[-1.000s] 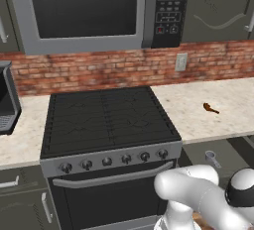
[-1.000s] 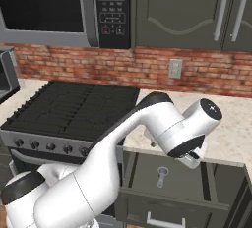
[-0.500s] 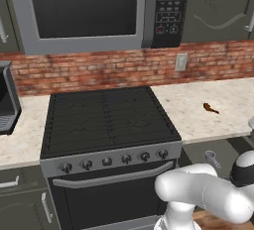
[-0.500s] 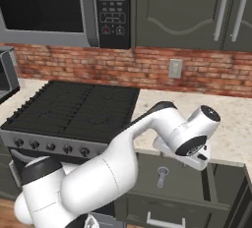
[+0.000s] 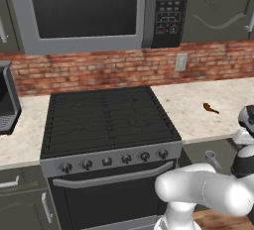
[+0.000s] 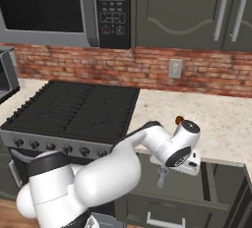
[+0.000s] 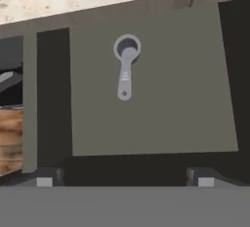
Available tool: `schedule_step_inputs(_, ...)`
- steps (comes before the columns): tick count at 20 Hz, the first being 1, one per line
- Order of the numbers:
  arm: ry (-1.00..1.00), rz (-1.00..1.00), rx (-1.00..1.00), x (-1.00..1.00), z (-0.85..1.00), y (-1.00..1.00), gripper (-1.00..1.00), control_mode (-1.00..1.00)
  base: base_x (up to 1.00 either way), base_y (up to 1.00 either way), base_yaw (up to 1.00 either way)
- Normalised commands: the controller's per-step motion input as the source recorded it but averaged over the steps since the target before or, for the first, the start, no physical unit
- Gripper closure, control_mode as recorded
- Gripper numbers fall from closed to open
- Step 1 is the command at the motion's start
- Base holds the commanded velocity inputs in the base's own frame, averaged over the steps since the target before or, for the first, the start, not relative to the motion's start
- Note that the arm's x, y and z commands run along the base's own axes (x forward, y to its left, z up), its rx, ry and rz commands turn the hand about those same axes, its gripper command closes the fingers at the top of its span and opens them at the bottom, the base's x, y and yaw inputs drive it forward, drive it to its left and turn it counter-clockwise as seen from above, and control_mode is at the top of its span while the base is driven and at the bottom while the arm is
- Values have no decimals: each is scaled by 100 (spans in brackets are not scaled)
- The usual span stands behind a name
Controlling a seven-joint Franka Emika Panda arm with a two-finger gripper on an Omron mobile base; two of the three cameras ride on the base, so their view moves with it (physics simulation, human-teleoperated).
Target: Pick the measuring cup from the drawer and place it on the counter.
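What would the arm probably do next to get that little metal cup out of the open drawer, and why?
Probably lower straight toward the measuring cup. It lies alone on the floor of the open drawer, handle pointing toward the gripper, whose fingers stand wide apart with nothing between them and well short of it. Closing now would grab nothing.

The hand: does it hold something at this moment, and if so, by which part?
Nothing is held. In the hand view the hand is open above the drawer, and the measuring cup lies free on the drawer floor, apart from both fingertips.
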Motion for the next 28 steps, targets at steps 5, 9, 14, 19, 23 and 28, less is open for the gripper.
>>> schedule_step_inputs(5,4,0,0,13,-75,0,-100,-100,0,0,0)
schedule_step_inputs(9,8,0,1,19,-62,-7,-100,-100,0,0,0)
schedule_step_inputs(14,7,0,1,26,-46,-12,-100,-100,0,0,0)
schedule_step_inputs(19,11,2,2,7,-43,-15,-100,-100,0,0,0)
schedule_step_inputs(23,14,4,3,-6,-39,-5,-100,-100,0,0,0)
schedule_step_inputs(28,15,7,1,-31,-40,0,-100,-100,0,0,0)
